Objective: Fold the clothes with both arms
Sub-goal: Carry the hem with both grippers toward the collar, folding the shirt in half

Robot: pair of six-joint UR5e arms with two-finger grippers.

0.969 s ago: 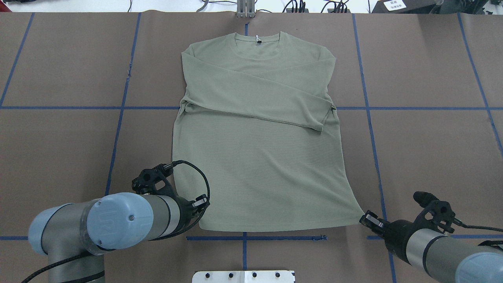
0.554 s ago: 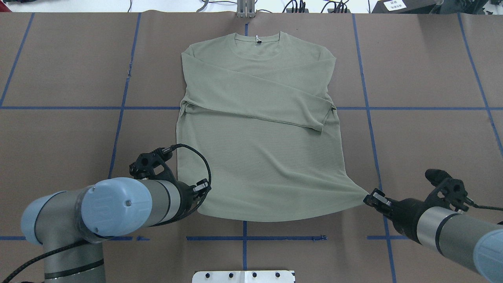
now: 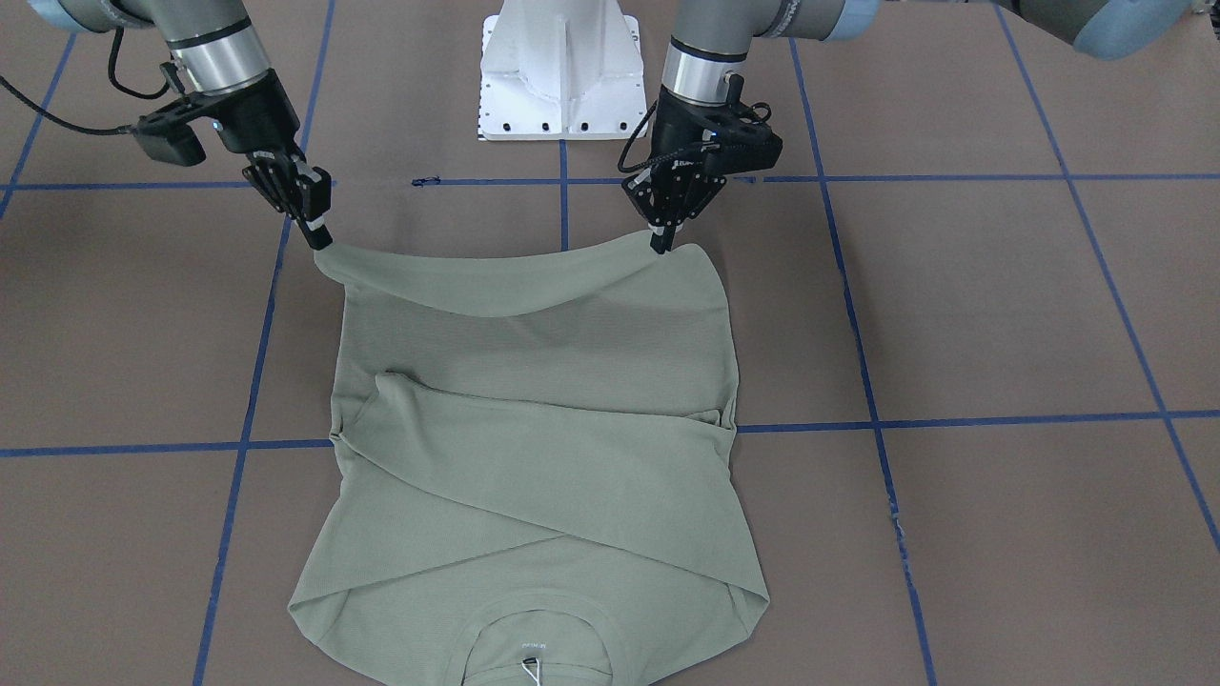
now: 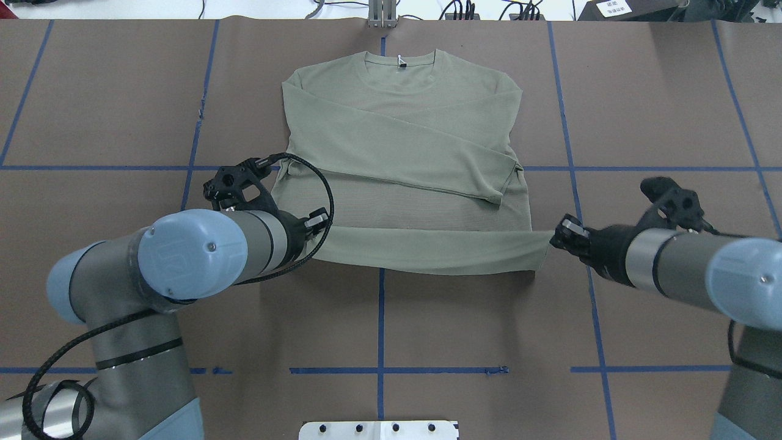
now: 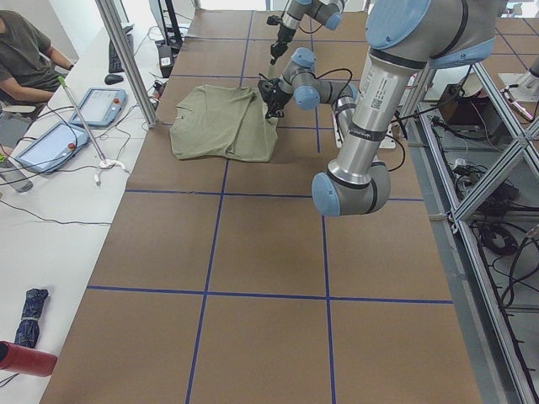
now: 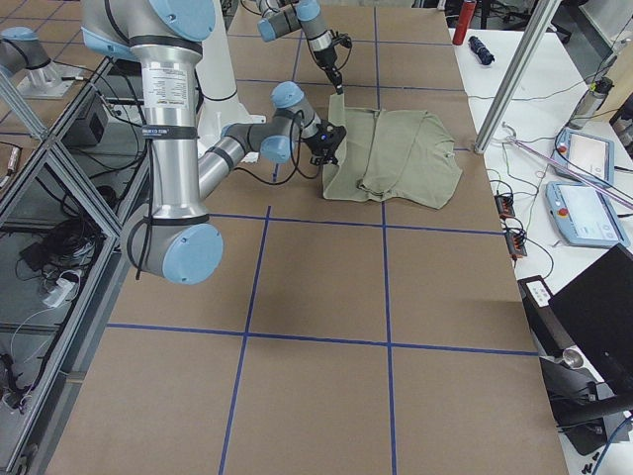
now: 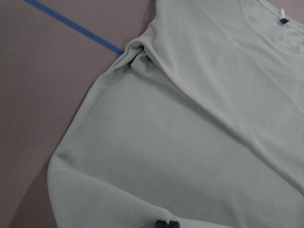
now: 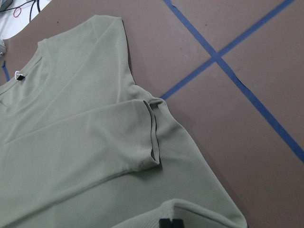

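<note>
The pale green shirt [image 4: 397, 140] lies flat on the brown table, collar [image 4: 400, 67] at the far side and both sleeves crossed over the chest. Its bottom hem [image 4: 427, 247] is raised off the table and hangs as a band between the two grippers. My left gripper [image 3: 660, 243] is shut on the hem's left corner, and my right gripper [image 3: 319, 238] is shut on the right corner. In the overhead view the left gripper [image 4: 313, 225] is partly hidden by its own wrist, while the right gripper [image 4: 557, 235] shows clearly. Each wrist view shows the shirt [image 7: 190, 142] [image 8: 71, 142] spread below.
The white pedestal base [image 3: 558, 67] stands at the near table edge. A metal fixture [image 4: 382, 15] sits at the far edge beyond the collar. Blue tape lines [image 4: 380, 318] cross the table. Beside the table, a seated person [image 5: 25, 50] and tablets [image 5: 101, 105] occupy a side bench.
Both grippers have risen and moved towards the collar with the hem corners. The shirt's lower part has lifted off the table and travelled over the body.
</note>
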